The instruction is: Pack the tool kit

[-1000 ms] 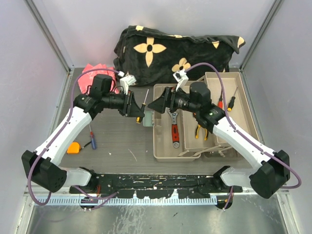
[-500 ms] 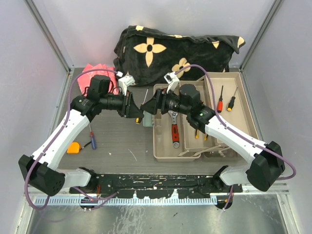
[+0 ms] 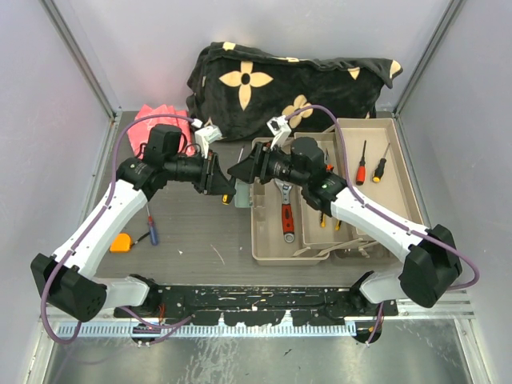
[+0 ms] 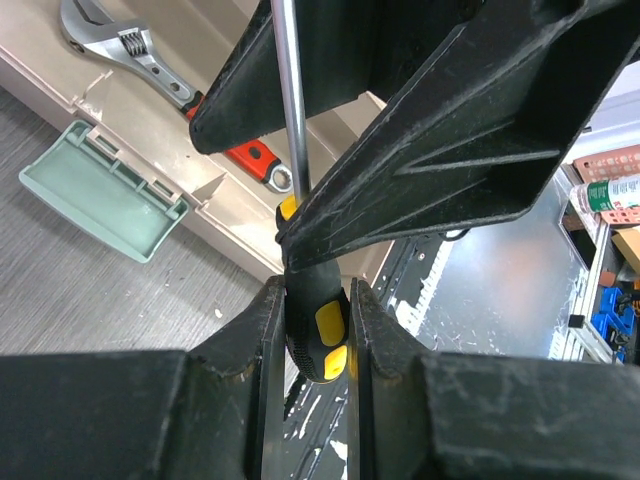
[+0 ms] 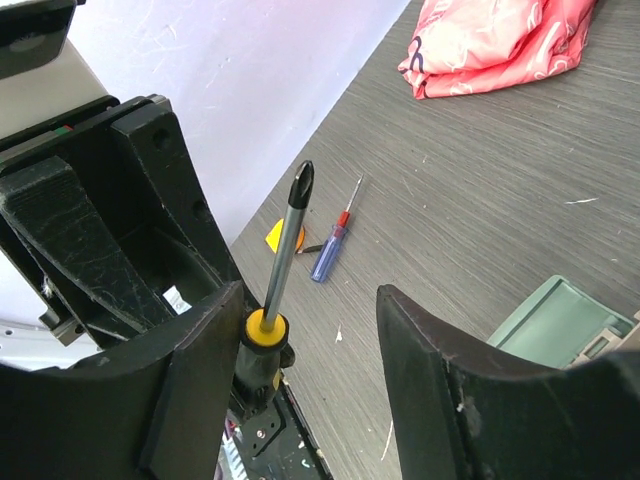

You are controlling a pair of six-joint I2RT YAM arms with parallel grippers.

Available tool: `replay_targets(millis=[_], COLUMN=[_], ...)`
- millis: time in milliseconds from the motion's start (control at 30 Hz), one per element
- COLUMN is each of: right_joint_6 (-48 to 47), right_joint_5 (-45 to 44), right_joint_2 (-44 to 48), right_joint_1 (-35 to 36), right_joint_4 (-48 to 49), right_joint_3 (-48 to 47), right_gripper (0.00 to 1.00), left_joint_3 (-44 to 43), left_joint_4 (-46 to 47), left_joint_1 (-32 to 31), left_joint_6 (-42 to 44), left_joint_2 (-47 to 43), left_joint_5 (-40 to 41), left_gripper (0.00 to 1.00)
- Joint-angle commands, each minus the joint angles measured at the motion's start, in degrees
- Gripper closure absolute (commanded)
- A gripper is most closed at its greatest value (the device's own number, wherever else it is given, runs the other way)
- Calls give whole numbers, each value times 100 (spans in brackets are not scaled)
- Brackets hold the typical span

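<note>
A dark grey table (image 3: 192, 232) carried a black flower-patterned blanket (image 3: 264, 88), heaped along the far edge. The tool kit's beige trays (image 3: 266, 234) lay folded open on the right half of the table, in front of the blanket.

The two arms met above the table, just left of the trays. The left gripper (image 4: 318, 300) pinched the black-and-yellow handle of a screwdriver (image 4: 316, 320) between its pads, with the steel shaft pointing toward the other arm. The right gripper (image 5: 308, 295) faced it with jaws spread, one finger on each side of the shaft. The shaft stood closer to one finger, and no contact with the other showed.

A folded red cloth (image 3: 156, 124) sat at the far left, near the blanket.

A red-handled wrench (image 3: 286, 210) lay in the left tray. Pliers (image 3: 328, 216) showed in the middle one, partly hidden by the right arm. Two small screwdrivers (image 3: 362, 164) lay side by side in the right tray.

A pale green plastic flap (image 4: 100, 190) lay on the table against the trays' left wall.

A blue-handled screwdriver (image 3: 150, 228) and an orange tape measure (image 3: 120, 242) rested close together on the table's left side, well apart from the trays.
</note>
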State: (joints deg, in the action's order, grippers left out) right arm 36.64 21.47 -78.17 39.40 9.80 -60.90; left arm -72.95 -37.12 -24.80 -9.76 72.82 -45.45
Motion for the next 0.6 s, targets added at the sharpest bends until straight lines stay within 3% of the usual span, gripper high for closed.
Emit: replay_targets(millis=[0, 267, 567], right_joint_6=[103, 128, 176], right_joint_5=[48, 59, 145], right_joint_2=[-8, -44, -141], right_joint_1=[83, 165, 174], right_joint_4=[483, 506, 498], right_joint_3=[-177, -177, -205], right_gripper=[40, 46, 96], left_joint_3=[-78, -96, -116], left_joint_4=[136, 108, 109], left_joint_1=[-25, -34, -34], left_joint_6=[88, 141, 132], left_joint_2=[-224, -186, -195], left_joint_5=[-196, -158, -29], left_gripper=[100, 100, 100])
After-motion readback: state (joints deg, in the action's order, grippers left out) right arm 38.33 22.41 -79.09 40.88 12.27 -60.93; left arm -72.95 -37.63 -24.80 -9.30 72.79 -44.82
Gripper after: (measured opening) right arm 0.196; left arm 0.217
